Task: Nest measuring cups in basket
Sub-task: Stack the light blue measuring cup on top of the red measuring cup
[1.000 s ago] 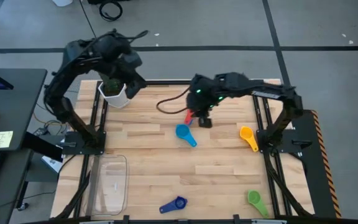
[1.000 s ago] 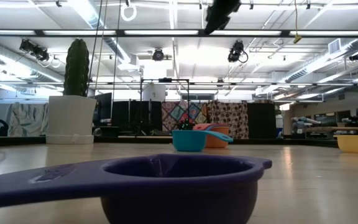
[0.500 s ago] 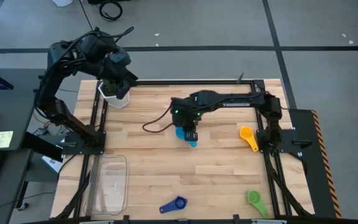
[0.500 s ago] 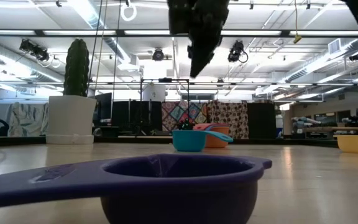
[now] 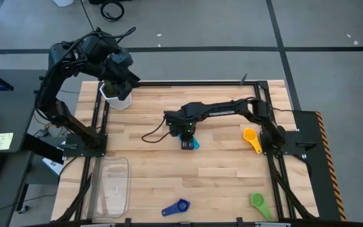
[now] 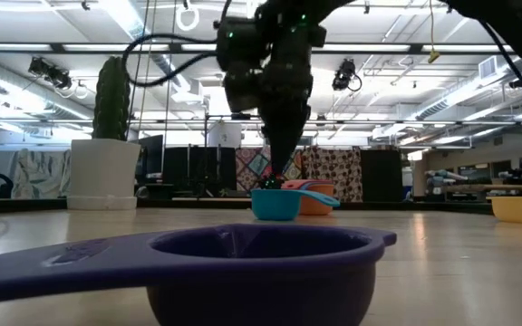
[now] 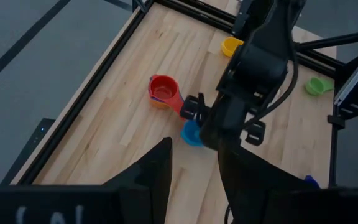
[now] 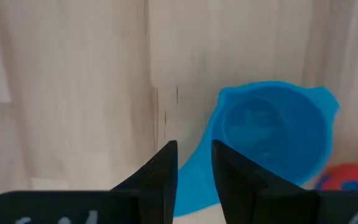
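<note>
right gripper (image 5: 188, 142) right over the blue cup (image 8: 271, 135), fingers a narrow gap apart, holding nothing, left gripper (image 5: 115, 79) parked above the white pot (image 5: 116, 96), grip unclear

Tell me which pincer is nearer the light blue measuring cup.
Right. The right pincer hangs directly over the light blue measuring cup at mid-table; the left pincer is far off, above the white pot at the table's far left corner.

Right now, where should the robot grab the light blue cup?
Probably by the flat handle of the light blue cup, coming straight down. The cup sits upright on the table, and the right gripper hangs just above it, fingers slightly apart over the handle.
</note>
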Tool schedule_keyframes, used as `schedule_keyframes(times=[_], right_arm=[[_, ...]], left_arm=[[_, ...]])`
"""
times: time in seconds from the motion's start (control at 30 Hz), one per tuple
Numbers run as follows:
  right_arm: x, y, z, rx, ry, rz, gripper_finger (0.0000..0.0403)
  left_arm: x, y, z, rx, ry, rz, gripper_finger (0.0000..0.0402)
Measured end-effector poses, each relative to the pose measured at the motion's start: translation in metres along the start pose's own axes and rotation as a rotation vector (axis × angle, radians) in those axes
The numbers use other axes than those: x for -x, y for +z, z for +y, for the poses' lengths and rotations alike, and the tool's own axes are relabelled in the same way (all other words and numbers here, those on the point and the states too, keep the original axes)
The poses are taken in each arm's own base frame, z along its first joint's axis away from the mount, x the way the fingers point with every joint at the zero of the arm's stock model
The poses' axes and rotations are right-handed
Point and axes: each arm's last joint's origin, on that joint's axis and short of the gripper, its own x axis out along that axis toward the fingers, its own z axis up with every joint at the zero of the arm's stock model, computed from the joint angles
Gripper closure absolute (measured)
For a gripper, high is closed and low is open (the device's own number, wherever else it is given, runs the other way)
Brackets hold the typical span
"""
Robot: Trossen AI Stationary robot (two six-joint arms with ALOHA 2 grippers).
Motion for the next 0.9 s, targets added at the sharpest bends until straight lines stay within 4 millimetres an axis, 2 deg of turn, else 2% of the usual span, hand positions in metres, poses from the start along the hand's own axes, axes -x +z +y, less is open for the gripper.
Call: schedule_keyframes(times=[0.2, 0.4, 0.5, 0.63, 0.9], right_arm=[[-0.023, 0.001, -0.005, -0.001, -0.039, 0.052, 0.03], [-0.036, 0.003, -0.009, 0.021, -0.077, 0.069, 0.0303], [-0.038, 0.004, -0.009, 0.025, -0.058, 0.056, 0.0325], [-0.035, 0.007, -0.007, 0.007, -0.021, 0.022, 0.0384], [-0.027, 0.011, 0.006, -0.087, -0.039, -0.044, 0.0389]], left_arm=[[0.0, 0.0, 0.0, -0.001, 0.0, 0.0, 0.0267], [0.0, 0.0, 0.0, -0.009, 0.0, 0.0, 0.0267], [0.0, 0.0, 0.0, -0.01, 0.0, 0.0, 0.0267], [0.0, 0.0, 0.0, -0.036, 0.0, 0.0, 0.0267], [0.0, 0.0, 0.0, -0.051, 0.0, 0.0, 0.0267]])
